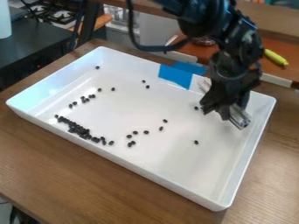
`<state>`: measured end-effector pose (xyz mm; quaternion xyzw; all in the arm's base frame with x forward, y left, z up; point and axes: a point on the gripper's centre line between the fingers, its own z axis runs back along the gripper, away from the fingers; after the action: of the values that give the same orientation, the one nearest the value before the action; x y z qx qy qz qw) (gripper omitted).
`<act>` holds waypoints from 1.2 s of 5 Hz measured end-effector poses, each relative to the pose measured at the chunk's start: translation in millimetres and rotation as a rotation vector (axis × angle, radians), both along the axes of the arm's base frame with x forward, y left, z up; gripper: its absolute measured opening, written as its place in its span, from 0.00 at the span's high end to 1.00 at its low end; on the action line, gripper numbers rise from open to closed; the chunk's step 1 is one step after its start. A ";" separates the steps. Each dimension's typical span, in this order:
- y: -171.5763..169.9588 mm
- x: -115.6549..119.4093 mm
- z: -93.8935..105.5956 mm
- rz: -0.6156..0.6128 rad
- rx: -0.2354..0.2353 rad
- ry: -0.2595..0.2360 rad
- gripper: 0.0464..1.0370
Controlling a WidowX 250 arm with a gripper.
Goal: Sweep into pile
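You are looking at a white tray (219, 196) that is resting on the wooden table (43, 170) and is holding many small dark pieces (79, 129). Most are lying crowded in an elongated pile along the tray's near-left side. Others are lying scattered: a loose group farther back on the left, several across the middle, one beside the gripper (225, 109) and one nearer you on the right. Blue tape (175, 75) is clinging to the far wall. Your gripper is hanging over the tray's right part, clamping a silvery tool (239, 117) that is slanting down toward the tray floor; whether it is touching, you cannot tell.
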<state>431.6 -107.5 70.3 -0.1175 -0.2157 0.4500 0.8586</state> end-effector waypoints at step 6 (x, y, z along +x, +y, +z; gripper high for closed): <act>33.6 -28.4 -24.4 0.028 0.210 0.184 0.66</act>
<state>403.2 -73.8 45.9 0.0176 -0.1834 0.4457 0.8760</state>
